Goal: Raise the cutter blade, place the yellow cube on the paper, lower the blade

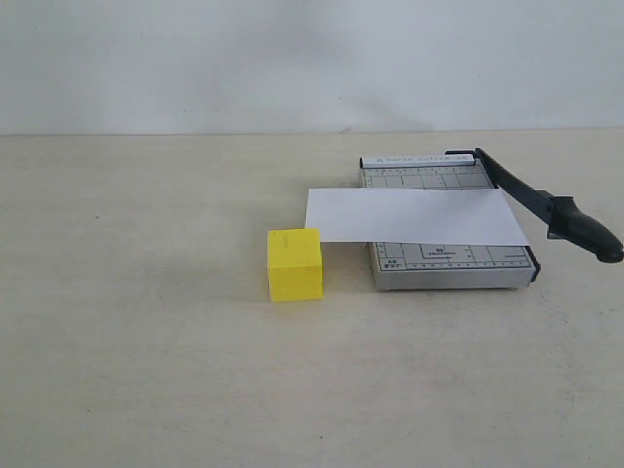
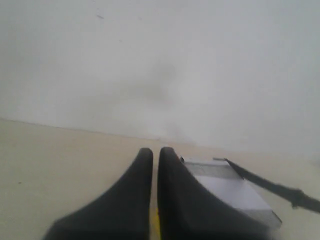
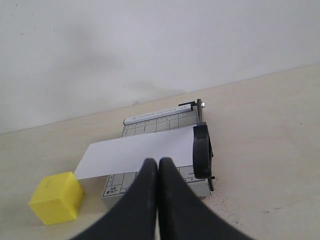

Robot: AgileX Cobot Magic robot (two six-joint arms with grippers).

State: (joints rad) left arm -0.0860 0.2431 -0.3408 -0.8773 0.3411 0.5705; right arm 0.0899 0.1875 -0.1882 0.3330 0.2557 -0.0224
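Note:
The grey gridded cutter base (image 1: 444,265) sits on the table right of centre. The paper (image 1: 414,216) lies across it and overhangs its left side. The cutter blade (image 1: 531,200) is raised at the base's right edge, its thick black handle (image 1: 588,232) up in the air. The yellow cube (image 1: 293,264) stands on the table by the paper's left end. Neither gripper shows in the exterior view. My left gripper (image 2: 155,151) is shut and empty, back from the cutter base (image 2: 225,186), with a sliver of the yellow cube (image 2: 158,227) below it. My right gripper (image 3: 158,161) is shut and empty, in front of the paper (image 3: 135,150), near the blade handle (image 3: 201,150), with the cube (image 3: 56,197) off to one side.
A beige tabletop (image 1: 146,370) stretches all round the cutter, and a plain white wall (image 1: 292,58) rises behind it. Nothing else stands on the table.

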